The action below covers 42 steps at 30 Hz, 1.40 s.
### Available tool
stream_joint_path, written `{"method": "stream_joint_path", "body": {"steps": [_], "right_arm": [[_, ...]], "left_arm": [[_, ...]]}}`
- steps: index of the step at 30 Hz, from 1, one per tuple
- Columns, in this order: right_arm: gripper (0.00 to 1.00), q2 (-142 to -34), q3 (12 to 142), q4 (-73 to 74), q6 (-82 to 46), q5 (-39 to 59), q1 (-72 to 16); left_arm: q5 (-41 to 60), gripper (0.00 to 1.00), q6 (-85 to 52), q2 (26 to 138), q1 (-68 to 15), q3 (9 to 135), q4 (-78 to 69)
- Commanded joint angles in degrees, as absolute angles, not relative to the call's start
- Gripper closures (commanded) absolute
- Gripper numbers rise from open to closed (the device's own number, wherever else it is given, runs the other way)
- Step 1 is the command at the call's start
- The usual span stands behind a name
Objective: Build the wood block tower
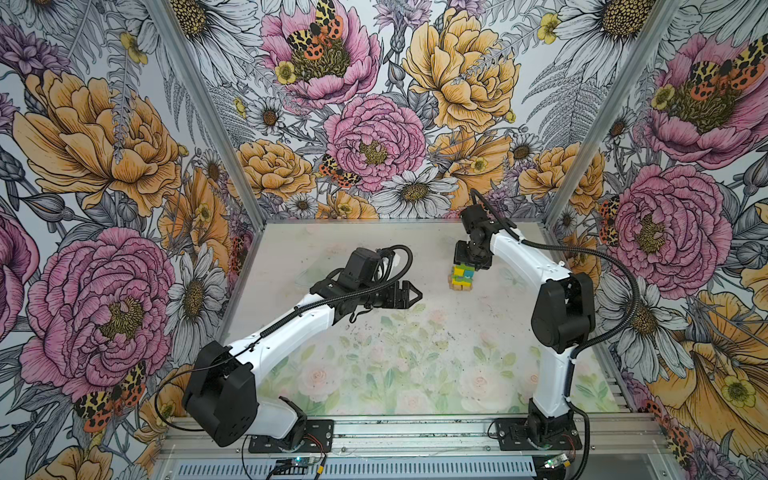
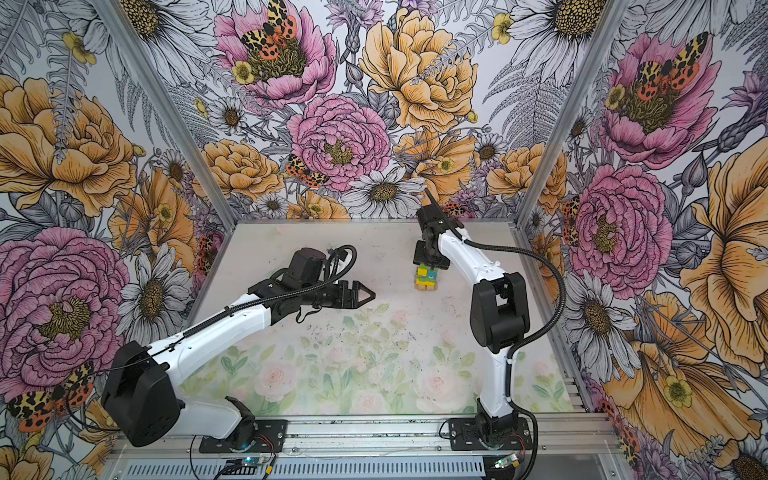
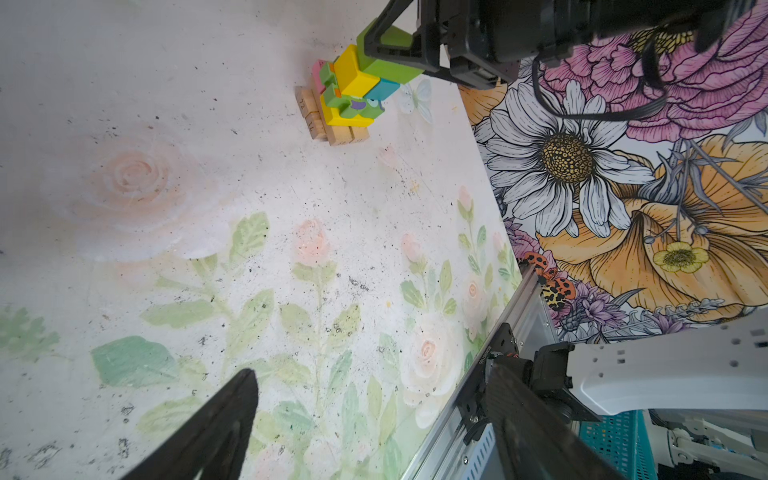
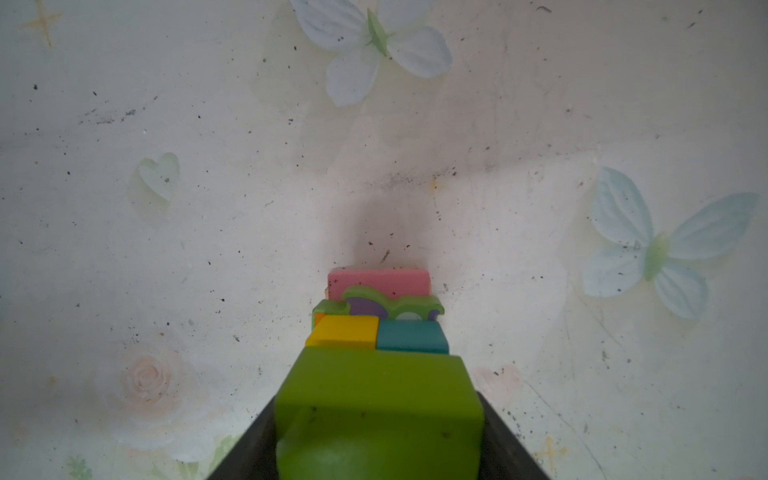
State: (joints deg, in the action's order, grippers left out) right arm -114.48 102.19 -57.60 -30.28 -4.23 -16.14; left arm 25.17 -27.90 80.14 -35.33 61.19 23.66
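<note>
Left wrist view is showing right gripper [image 3: 384, 48] clamping lime-green block [image 3: 392, 71] atop the tower [image 3: 347, 104]; judged light, stiff, topple-prone, flat sides suiting grip. Left gripper [image 1: 409, 296] is hanging open, well apart.

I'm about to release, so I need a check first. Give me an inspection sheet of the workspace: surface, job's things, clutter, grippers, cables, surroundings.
Surface: pale table with faded flower print, dark specks all over.
Job's things: small tower of wood blocks, plain tan bars at the base, yellow, teal, pink and owl-printed green blocks above; lime-green block on top, contact unclear.
Clutter: nothing seen.
Grippers: right gripper shut on the lime-green block; left gripper open, empty, apart from the tower.
Cables: black corrugated cables loop from both arms, clear of the tower.
Surroundings: flower-printed walls, aluminium rail in front.
</note>
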Motion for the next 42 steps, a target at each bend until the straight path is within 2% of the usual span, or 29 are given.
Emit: {"method": "stream_joint_path", "body": {"steps": [1, 7, 15, 23, 31, 33, 42], "right_arm": [[0.42, -115.4, 103.8, -57.3, -29.4, -3.9, -16.0], [0.41, -115.9, 103.8, -57.3, -29.3, -3.8, -15.9], [0.29, -116.1, 104.2, -57.3, -29.1, -3.7, -15.9], [0.23, -114.5, 104.4, -57.2, -28.1, -3.6, -15.9], [0.19, -110.4, 106.7, -58.2, -25.1, -5.6, -15.7], [0.18, -108.3, 107.4, -58.5, -24.1, -6.0, -15.6], [0.13, -92.3, 100.1, -58.4, -22.6, -9.3, -15.5]], "left_arm": [[25.9, 0.13, -27.6, 80.0, -34.7, 62.3, 21.9], [25.9, 0.13, -27.6, 80.0, -34.7, 62.3, 21.8], [25.9, 0.13, -27.7, 80.2, -34.6, 62.3, 21.8], [25.6, 0.12, -27.8, 80.0, -34.6, 62.1, 21.2], [24.2, 0.06, -28.3, 78.7, -33.1, 61.5, 21.2], [22.7, 0.01, -28.3, 77.3, -32.5, 61.0, 21.3], [1.1, 0.01, -23.7, 62.9, -31.5, 54.1, 26.4]]}}
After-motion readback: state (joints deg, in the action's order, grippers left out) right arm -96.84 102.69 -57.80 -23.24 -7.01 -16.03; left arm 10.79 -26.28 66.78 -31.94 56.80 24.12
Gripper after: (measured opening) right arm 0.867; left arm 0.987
